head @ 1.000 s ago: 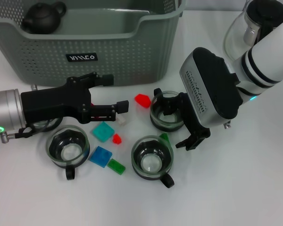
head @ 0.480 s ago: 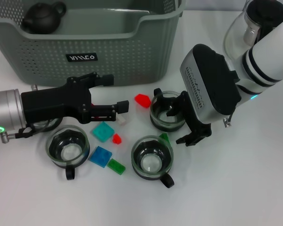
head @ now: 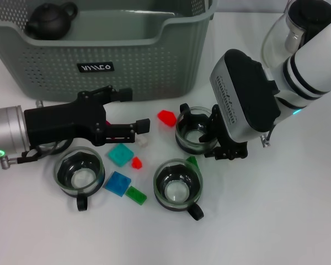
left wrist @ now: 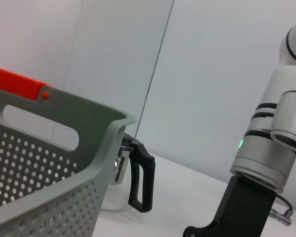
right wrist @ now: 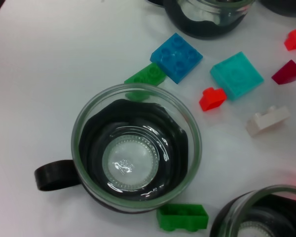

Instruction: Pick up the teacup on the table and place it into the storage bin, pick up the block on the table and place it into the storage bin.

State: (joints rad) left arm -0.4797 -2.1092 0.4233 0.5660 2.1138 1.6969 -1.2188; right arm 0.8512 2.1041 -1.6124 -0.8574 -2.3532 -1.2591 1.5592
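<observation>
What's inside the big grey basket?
A black teapot sits in one back corner of the storage bin. The floor in view beyond it looks bare. The near wall hides the front of the floor, so anything lying there cannot be seen.

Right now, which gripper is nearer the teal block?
Left. The left gripper hangs just above and behind the teal block; the right gripper is farther off, at a teacup.

Probably a lab: white table [head: 276, 221], bare grey walls [left wrist: 212, 74].
</observation>
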